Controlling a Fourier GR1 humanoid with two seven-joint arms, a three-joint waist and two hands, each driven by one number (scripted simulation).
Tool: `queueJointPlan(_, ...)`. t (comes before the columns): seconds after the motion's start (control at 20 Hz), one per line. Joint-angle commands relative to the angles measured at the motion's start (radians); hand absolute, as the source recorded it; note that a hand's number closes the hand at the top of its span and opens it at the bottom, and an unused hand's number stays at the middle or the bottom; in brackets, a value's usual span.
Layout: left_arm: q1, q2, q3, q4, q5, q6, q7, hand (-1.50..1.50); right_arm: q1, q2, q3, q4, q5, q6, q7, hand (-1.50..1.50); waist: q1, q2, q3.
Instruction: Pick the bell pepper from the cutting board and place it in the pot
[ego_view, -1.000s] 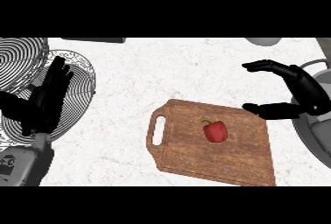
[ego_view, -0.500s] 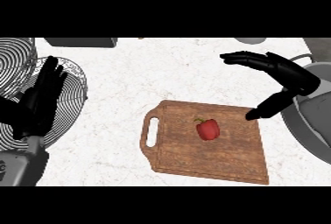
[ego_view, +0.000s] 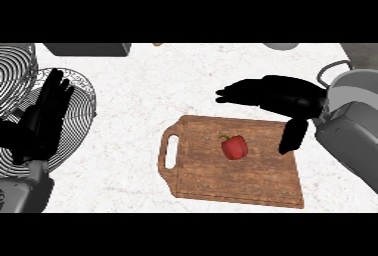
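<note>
1 view only, from the robot's head, looking steeply down on the white desk (ego_view: 148, 95) at close range. The cutting board (ego_view: 229, 175) fills the centre, just below the right hand's fingers (ego_view: 251, 94); the left forearm enters from the lower-left corner, the right from the right edge.

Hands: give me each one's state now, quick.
Left hand: open, holding nothing.
Right hand: open, holding nothing; bell pepper lies on the cutting board.
</note>
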Motion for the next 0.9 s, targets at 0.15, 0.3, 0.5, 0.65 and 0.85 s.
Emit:
queueJointPlan(0.15, -0.010, -0.009, 0.023, 0.014, -0.008, -0.007, 0.007, 0.00, 0.062, 0.092, 0.082, -0.170, 0.099, 0.114, 0.277, -1.50, -0.011, 0.002, 0.001)
queueJointPlan(0.3, 0.002, -0.043, 0.008, 0.018, -0.040, -0.008, -0.009, 0.00, 0.083, 0.156, 0.025, -0.158, 0.139, 0.150, 0.300, -1.50, -0.006, 0.005, 0.002)
queueJointPlan(0.5, -0.009, -0.049, 0.030, -0.008, -0.052, -0.013, 0.026, 0.00, 0.117, 0.209, -0.013, -0.139, 0.215, 0.194, 0.283, -1.50, -0.002, 0.006, 0.002)
queueJointPlan(0.65, -0.102, -0.015, 0.059, 0.013, -0.045, -0.033, 0.088, 0.00, 0.144, 0.197, -0.005, -0.133, 0.268, 0.204, 0.258, -1.50, -0.005, 0.006, 0.002)
queueJointPlan(0.85, -0.022, -0.040, 0.075, 0.007, -0.036, -0.067, 0.007, 0.00, 0.138, 0.265, 0.004, -0.042, 0.402, 0.141, 0.276, -1.50, 0.002, 0.007, 0.002)
